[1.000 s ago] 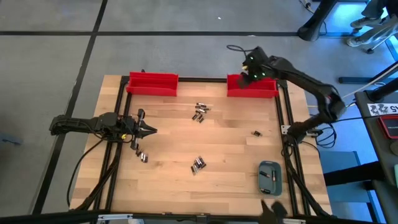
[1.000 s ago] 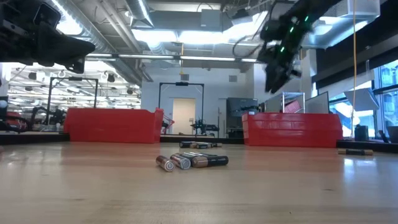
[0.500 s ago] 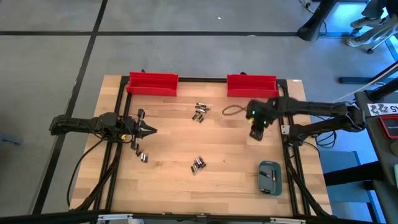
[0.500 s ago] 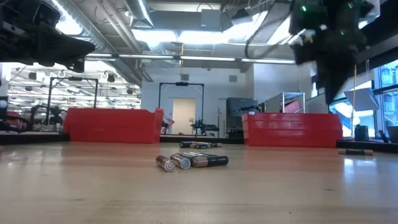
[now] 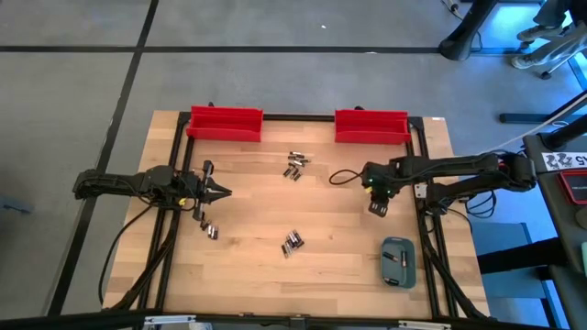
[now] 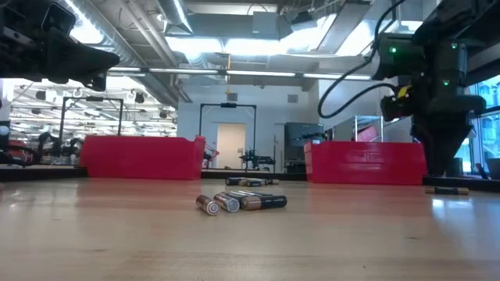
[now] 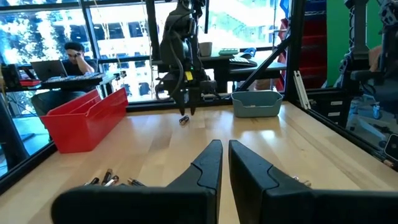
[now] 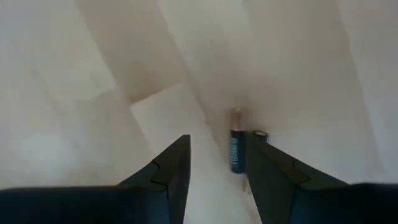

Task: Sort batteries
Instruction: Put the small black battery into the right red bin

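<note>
Picking is the step in hand: the right gripper (image 5: pixel 378 207) hangs over the table's right side with its fingers spread, and its wrist view shows a lone battery (image 8: pixel 236 148) lying on the wood directly below, between the two fingertips but closer to one of them. Nothing is held yet. A second small cell seems to lie just beside that battery, though the view is too poor to be sure. The next move, as I judge it, calls for a straight drop until the fingers straddle the battery, then a squeeze across its body, then a carry to one of the red bins (image 5: pixel 371 126) beyond the gripper. The left gripper (image 5: pixel 222 192) waits with fingers pressed together; other batteries (image 5: pixel 293 165) lie scattered ahead of it.
</note>
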Controlling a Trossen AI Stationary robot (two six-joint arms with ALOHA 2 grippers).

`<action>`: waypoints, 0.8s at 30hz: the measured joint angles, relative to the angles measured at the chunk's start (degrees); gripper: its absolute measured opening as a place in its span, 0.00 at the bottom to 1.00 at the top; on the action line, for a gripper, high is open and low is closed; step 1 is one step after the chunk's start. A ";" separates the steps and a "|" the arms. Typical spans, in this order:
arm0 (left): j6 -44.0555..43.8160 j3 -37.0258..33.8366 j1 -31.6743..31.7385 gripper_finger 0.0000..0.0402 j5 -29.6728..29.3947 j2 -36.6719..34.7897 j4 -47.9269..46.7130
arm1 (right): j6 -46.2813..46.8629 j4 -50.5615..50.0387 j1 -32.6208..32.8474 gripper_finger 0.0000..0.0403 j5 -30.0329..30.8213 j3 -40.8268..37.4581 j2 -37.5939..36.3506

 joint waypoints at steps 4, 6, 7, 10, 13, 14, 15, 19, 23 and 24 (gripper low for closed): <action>-0.01 0.00 0.01 0.05 0.00 0.00 0.00 | -0.16 0.39 0.00 0.36 0.35 0.01 1.21; 0.05 0.00 0.00 0.05 0.00 0.00 0.00 | -0.51 2.45 0.00 0.35 0.30 -0.05 2.11; 0.10 0.00 0.02 0.05 0.00 0.00 0.00 | -1.17 4.14 0.00 0.34 0.03 -0.15 2.49; 0.02 0.00 0.02 0.05 0.00 0.00 0.00 | -2.39 7.62 0.02 0.32 0.16 -0.41 4.42; 0.02 0.00 0.00 0.05 0.00 0.00 0.00 | -1.76 7.06 0.02 0.30 3.70 -0.45 6.11; 0.02 0.00 0.00 0.05 0.00 0.00 0.00 | -1.28 6.65 0.00 0.30 4.19 -0.45 6.46; 0.02 0.00 0.02 0.05 0.00 0.00 0.00 | -0.78 6.19 0.00 0.29 4.38 -0.47 6.58; 0.02 0.00 0.02 0.05 0.00 0.00 0.00 | 1.63 3.37 0.00 0.29 3.73 -0.47 6.51; 0.09 0.00 0.02 0.05 0.00 0.00 0.00 | 2.24 2.05 0.00 0.29 2.88 -0.47 6.51; 0.07 0.00 0.01 0.05 0.00 0.00 0.00 | 2.25 2.16 0.00 0.29 2.52 -0.47 6.51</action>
